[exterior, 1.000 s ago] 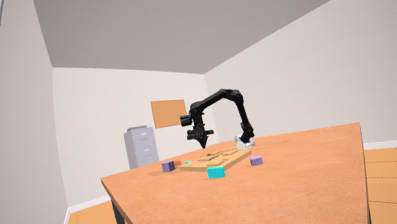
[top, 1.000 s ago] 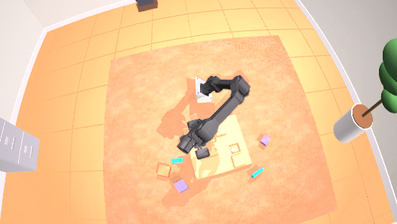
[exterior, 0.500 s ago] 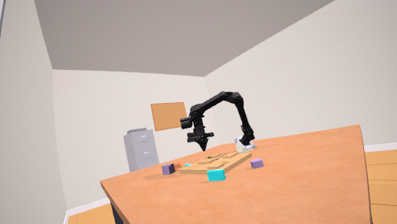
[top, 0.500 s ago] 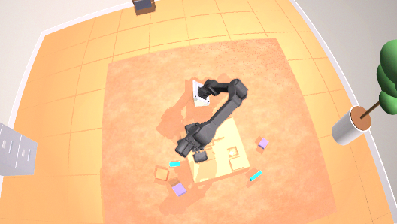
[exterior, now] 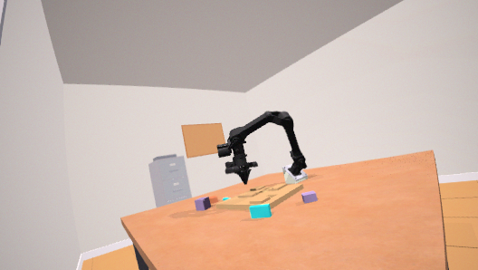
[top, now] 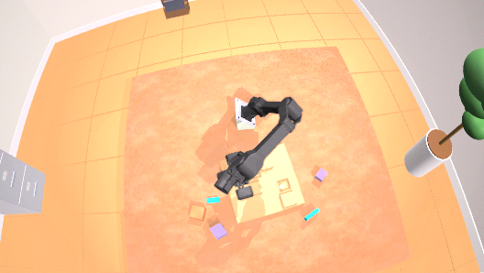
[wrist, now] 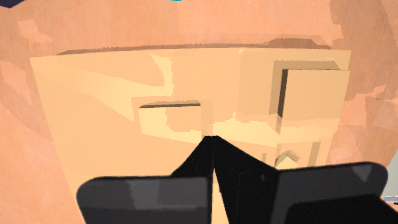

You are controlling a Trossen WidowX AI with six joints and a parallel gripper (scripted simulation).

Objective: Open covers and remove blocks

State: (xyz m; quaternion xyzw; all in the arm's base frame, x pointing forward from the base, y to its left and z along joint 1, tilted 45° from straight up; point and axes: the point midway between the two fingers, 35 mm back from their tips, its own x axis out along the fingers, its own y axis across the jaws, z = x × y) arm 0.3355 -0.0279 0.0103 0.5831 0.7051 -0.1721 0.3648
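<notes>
The gripper (exterior: 245, 182) (wrist: 211, 142) is held fully closed, with nothing gripped, above the puzzle board (top: 293, 183) (exterior: 282, 196) (wrist: 100, 150). Around the board, 2 purple blocks, 2 cyan blocks and 1 orange block (top: 197, 212) are seen on the table (top: 348, 220) (exterior: 344, 236).

A pale wooden board (top: 271, 208) (exterior: 235, 205) (wrist: 110, 165) lies flat on the table, its raised covers the same pale colour. Two purple blocks, two cyan blocks and one orange block rest around it, apart from its edges.
</notes>
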